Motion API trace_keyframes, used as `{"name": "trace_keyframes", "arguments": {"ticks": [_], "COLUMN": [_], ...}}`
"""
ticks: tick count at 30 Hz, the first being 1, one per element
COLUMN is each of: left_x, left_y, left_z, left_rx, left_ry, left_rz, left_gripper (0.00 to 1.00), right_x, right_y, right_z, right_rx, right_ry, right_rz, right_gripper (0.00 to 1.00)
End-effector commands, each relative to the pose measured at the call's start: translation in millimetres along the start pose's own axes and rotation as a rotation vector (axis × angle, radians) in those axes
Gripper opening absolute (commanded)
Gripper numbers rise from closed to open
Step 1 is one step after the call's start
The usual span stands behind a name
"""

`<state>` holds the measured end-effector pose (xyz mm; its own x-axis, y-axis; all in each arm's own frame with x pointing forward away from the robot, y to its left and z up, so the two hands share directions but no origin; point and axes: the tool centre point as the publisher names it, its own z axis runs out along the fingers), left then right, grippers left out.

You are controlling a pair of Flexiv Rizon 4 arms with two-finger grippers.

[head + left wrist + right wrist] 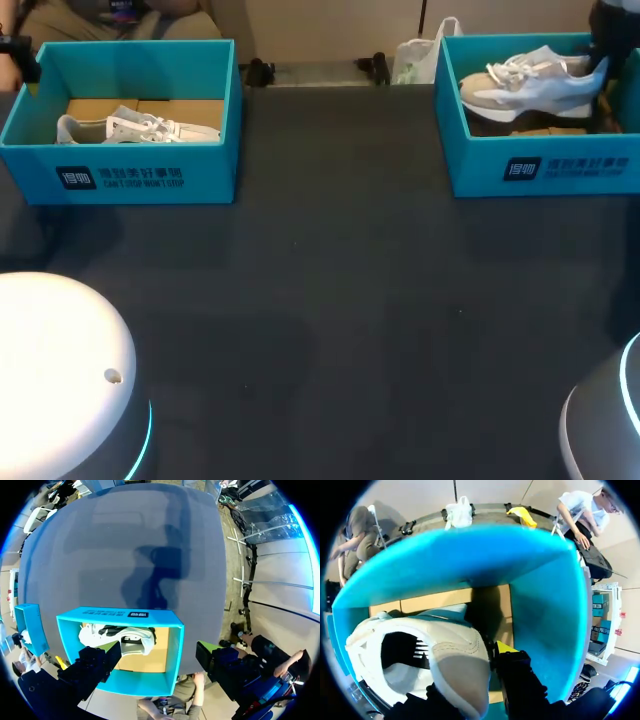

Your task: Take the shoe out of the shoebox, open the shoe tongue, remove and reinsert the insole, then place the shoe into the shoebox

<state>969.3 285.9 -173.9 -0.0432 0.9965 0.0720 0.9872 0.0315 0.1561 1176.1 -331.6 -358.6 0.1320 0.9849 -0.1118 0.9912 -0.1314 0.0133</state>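
Closest to the lens, the right hand [470,677] appears clenched on the heel of a grey-and-white sneaker [452,645]. One yellow-tipped finger presses outside the heel, and the other is hidden by the shoe. Dark surface [330,300] stretches ahead of the left hand [156,659], which is released, grasps nothing and hovers over the teal left shoebox [120,613]. A white sneaker [117,636] lies inside it. Around the right hand stands the teal right shoebox [545,605], with a cardboard floor under the gripped sneaker. Lifting likely goes best straight up with a firm grip, so the toe clears the wall.
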Motion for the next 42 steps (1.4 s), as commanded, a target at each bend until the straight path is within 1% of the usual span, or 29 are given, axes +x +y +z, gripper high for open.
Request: {"name": "trace_keyframes", "arguments": {"ticks": [1,4,6,13,18,21,26,30,34,38,42], "left_x": [-0.1,-0.1,-0.1,-0.1,-0.1,-0.1,-0.1,-0.1,-0.1,-0.1,-0.1], "left_y": [-2,-2,-2,-2,-2,-2,-2,-2,-2,-2,-2], "left_z": [0,0,0,0,0,0,0,0,0,0,0], "left_rx": [-0.003,-0.003,-0.003,-0.003,-0.003,-0.003,-0.003,-0.003,-0.003,-0.003,-0.003], "left_ry": [0.002,0.002,0.002,0.002,0.002,0.002,0.002,0.002,0.002,0.002,0.002], "left_rz": [0.000,0.000,0.000,0.000,0.000,0.000,0.000,0.000,0.000,0.000,0.000], "left_gripper": [1.00,1.00,1.00,1.00,1.00,1.00,1.00,1.00,1.00,1.00,1.00], "right_x": [-4.8,-5.4,-6.6,-9.5,-15.0,-16.2,-22.2,-27.9,-29.5,-19.5,-11.4], "right_y": [-4.2,-6.7,-9.9,-23.2,-26.6,-25.6,-31.0,-47.1,-66.9,-88.5,-104.6], "right_z": [-22,-33,-45,-77,-97,-112,-135,-158,-182,-202,-214], "right_rx": [-0.007,-0.025,-0.040,-0.057,-0.079,-0.097,-0.125,-0.144,-0.174,-0.179,-0.200], "right_ry": [-0.001,-0.006,-0.012,-0.017,-0.022,-0.051,-0.046,-0.045,-0.030,-0.063,-0.076], "right_rz": [0.003,0.003,0.008,0.016,0.017,0.009,0.018,0.025,0.035,0.021,0.010], "right_gripper": [0.00,0.00,0.00,0.00,0.00,0.00,0.00,0.00,0.00,0.00,0.00]}}
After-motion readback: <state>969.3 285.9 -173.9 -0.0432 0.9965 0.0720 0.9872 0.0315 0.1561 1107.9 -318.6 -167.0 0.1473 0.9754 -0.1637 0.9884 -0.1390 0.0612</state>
